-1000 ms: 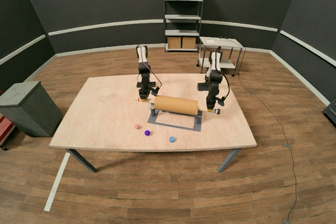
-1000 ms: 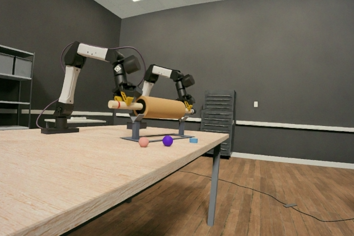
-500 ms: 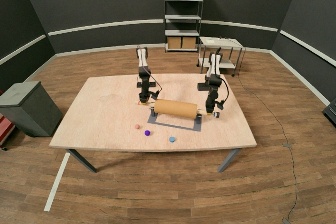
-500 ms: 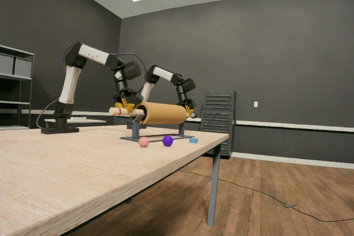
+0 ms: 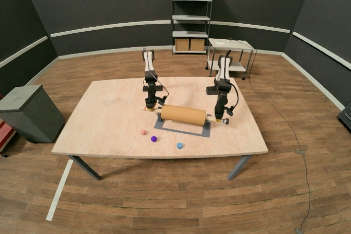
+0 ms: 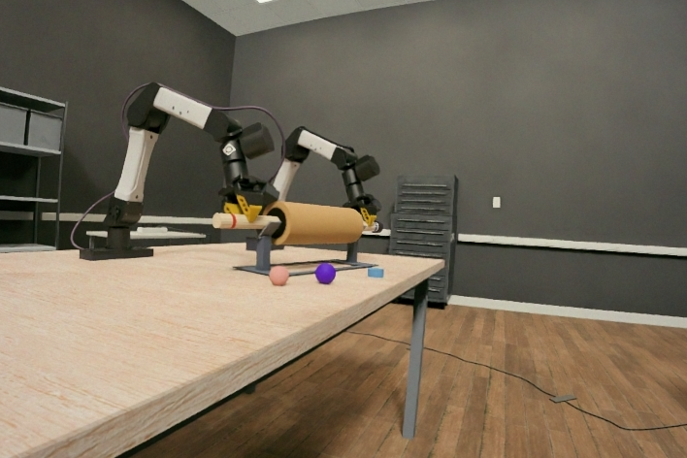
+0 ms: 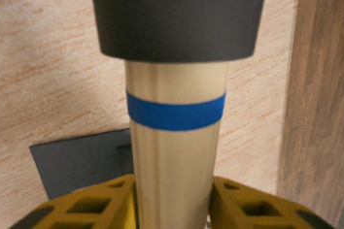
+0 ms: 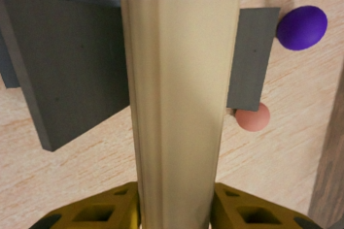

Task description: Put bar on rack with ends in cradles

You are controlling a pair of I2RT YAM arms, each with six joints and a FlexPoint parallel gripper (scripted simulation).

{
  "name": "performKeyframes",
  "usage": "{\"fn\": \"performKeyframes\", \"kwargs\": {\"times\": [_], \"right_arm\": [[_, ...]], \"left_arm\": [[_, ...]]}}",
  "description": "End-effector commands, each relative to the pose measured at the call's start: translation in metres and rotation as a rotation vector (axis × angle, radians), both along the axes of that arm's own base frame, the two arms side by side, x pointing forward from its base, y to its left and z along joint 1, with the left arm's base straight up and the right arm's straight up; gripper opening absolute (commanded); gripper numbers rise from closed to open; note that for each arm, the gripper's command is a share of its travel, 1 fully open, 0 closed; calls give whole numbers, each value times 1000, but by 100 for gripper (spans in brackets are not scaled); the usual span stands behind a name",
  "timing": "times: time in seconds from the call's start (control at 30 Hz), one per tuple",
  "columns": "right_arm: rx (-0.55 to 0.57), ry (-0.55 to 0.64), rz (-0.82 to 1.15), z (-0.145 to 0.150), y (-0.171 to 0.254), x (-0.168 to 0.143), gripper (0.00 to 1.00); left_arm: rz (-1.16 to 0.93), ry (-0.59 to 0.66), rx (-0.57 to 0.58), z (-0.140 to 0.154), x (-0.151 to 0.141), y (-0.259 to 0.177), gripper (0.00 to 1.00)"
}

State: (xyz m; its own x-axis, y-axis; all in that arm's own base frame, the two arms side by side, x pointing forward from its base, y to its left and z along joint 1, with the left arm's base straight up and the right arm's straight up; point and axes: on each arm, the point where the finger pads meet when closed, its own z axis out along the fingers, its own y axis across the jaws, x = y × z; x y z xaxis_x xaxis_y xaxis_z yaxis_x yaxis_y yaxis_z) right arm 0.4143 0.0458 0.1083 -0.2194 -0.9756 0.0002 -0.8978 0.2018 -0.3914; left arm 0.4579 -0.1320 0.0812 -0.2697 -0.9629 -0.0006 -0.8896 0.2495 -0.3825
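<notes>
Top view: The bar (image 5: 183, 114) (image 6: 320, 222) (image 7: 176, 160) (image 8: 181, 112) lies lengthwise above the rack (image 5: 181, 133) (image 6: 262, 253) (image 7: 77, 162) (image 8: 252, 58), its thick tan middle section between the two uprights. The left gripper (image 5: 217, 120) (image 6: 367, 217) (image 7: 173, 183) is closed on the bar near the black-capped end; the right gripper (image 5: 150, 109) (image 6: 242, 211) (image 8: 175, 190) is closed on it near the red-banded end. A pink ball (image 5: 143, 132) (image 6: 278, 276) (image 8: 253, 116), a purple ball (image 5: 153, 138) (image 6: 325, 273) (image 8: 301, 27) and a blue disc (image 5: 179, 145) (image 6: 376, 273) rest on the table (image 5: 112, 138) (image 6: 166, 335) (image 7: 48, 73) (image 8: 86, 170) near the rack.

Exterior view: The rack base lies flat on the table. The bar is at cradle height at the near upright; full seating cannot be confirmed at either end, as the far cradle is obscured.

Left wrist view: Both fingers flank the bar, beside the blue band (image 7: 176, 114); the black cap (image 7: 180, 31) is beyond it.

Right wrist view: Both fingers flank the bare shaft. A grey cradle plate (image 8: 72, 68) slants beside it.
</notes>
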Motion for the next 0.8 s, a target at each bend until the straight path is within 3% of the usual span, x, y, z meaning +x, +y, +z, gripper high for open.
{"fn": "performKeyframes", "kwargs": {"times": [0.0,0.77], "right_arm": [[-18,-85,-1,10,-4,19,21],[1,-15,1,4,0,2,21]], "left_arm": [[-1,-107,-36,19,23,-5,22],[0,-22,-7,7,2,-1,22]]}}
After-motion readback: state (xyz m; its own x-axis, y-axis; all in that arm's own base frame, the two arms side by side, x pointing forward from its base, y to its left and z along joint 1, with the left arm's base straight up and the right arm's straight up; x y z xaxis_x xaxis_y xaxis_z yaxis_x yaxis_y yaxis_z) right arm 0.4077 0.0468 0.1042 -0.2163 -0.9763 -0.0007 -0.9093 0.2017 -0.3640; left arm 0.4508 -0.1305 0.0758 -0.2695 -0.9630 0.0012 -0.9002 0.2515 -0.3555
